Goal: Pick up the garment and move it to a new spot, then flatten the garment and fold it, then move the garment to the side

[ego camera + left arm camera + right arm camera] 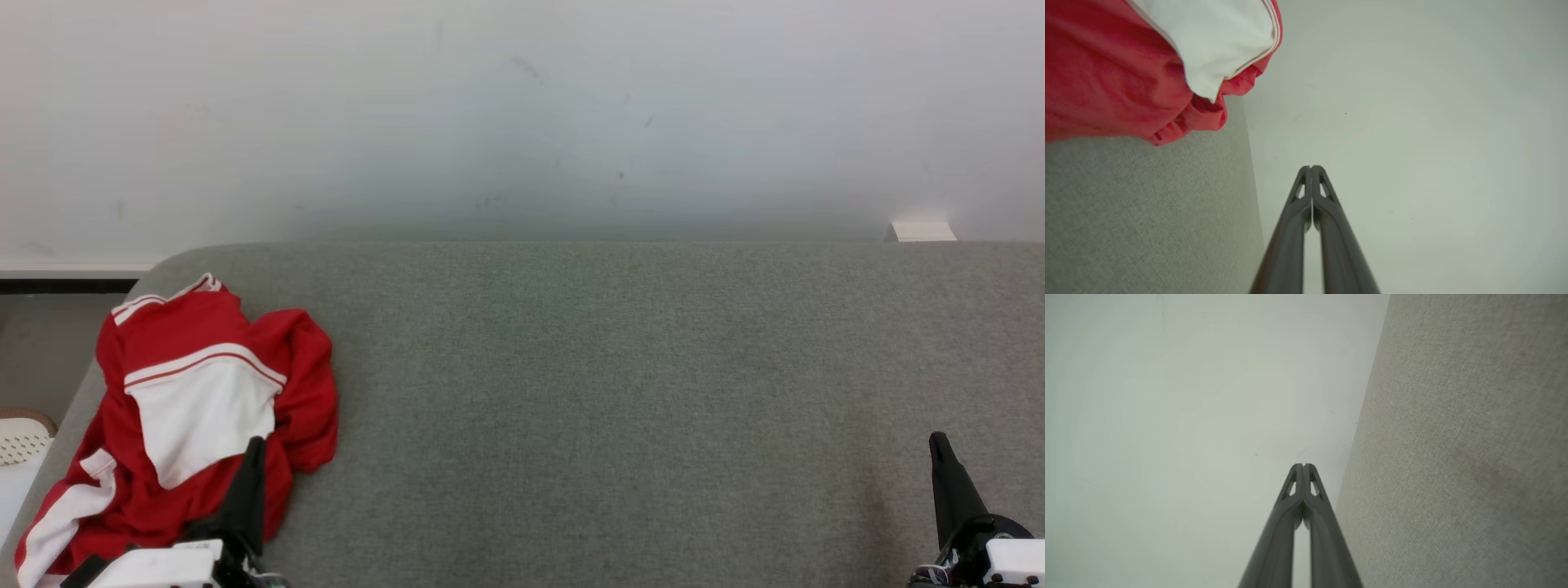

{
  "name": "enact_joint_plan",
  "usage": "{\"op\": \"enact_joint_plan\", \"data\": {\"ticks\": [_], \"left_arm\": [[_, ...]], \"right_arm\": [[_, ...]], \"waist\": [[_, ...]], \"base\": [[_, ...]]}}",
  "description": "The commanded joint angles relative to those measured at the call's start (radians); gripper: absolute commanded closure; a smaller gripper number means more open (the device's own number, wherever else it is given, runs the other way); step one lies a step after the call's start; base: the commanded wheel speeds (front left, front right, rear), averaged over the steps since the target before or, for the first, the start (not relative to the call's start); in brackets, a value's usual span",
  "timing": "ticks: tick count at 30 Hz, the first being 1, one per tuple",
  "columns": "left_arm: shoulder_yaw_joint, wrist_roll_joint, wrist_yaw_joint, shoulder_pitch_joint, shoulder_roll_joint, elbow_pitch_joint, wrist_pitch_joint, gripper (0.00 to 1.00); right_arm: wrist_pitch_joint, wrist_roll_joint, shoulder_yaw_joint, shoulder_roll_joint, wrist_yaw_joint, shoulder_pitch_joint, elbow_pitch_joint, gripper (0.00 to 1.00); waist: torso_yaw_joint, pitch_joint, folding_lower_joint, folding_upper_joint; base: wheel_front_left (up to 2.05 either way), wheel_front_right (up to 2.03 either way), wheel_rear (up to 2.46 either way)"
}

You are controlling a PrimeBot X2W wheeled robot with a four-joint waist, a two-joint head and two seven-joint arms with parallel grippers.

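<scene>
Garment: a red and white garment (196,408) lies crumpled in a heap at the near left corner of the grey padded surface (612,392), and its lower part reaches the left edge.
Stage: it is bunched and not spread, so I judge that the picking up is not yet begun.
Why move it: at the corner there is little room to flatten it. The wide bare middle seems to me the natural new spot.
Left gripper: the left gripper (253,457) stands just before the heap with its fingers pressed together and nothing between them. In the left wrist view the tips point toward the wall (522,106), clear of the cloth.
Right gripper: the right gripper (939,449) is at the near right, well apart from the garment, also clenched and empty.
Reason for the pose: both look parked. The left one is nearer, so I think it must open first.
Around: a small white block (921,231) sits at the far right edge.
</scene>
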Motion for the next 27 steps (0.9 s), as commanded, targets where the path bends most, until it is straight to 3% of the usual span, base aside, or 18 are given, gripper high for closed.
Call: {"op": "enact_joint_plan", "data": {"ticks": [1, 27], "left_arm": [[0.001, -0.012, -0.006, -0.008, 0.007, -0.003, 0.003, 1.00], [0.001, -0.012, -0.006, -0.008, 0.007, -0.003, 0.003, 1.00]], "right_arm": [[0.001, 0.000, -0.003, -0.002, -0.002, -0.011, -0.004, 1.00], [0.001, 0.000, -0.003, -0.002, -0.002, -0.011, -0.004, 1.00]], "waist": [[0.000, 0.000, 0.0000, 0.0000], [0.000, 0.000, 0.0000, 0.0000]], "base": [[0.00, 0.00, 0.00], [0.00, 0.00, 0.00]]}}
